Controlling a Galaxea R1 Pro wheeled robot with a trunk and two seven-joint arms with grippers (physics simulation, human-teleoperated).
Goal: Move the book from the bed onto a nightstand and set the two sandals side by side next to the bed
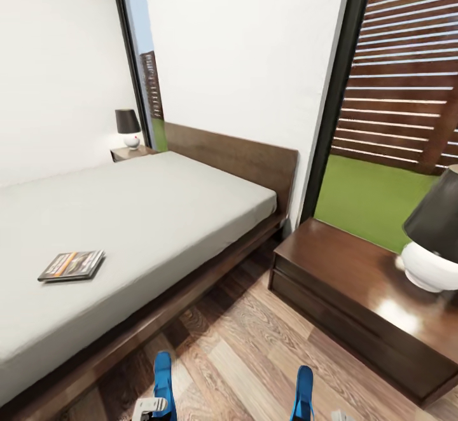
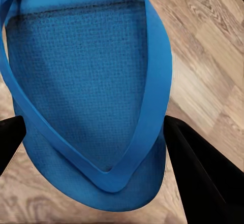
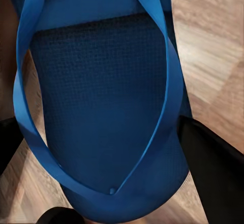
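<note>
The book (image 1: pixel 72 265), dark with an orange band, lies flat on the pale mattress of the bed (image 1: pixel 159 211), near its floor-side edge. A dark wooden nightstand (image 1: pixel 356 294) stands right of the bed; a second one (image 1: pixel 130 152) is at the far side by the headboard. Two blue sandals (image 1: pixel 163 383) (image 1: pixel 303 392) show edge-on just above the plank floor. My left gripper (image 2: pixel 95 127) is shut on one sandal (image 2: pixel 86 82), a black finger on each side. My right gripper (image 3: pixel 100 125) is shut on the other sandal (image 3: pixel 101 92).
A white-based lamp with a dark shade (image 1: pixel 432 243) stands on the near nightstand's right part, and a smaller lamp (image 1: pixel 129 127) on the far one. Tall dark-framed windows (image 1: pixel 337 90) flank the headboard wall. Wood floor (image 1: pixel 242 345) runs between bed and nightstand.
</note>
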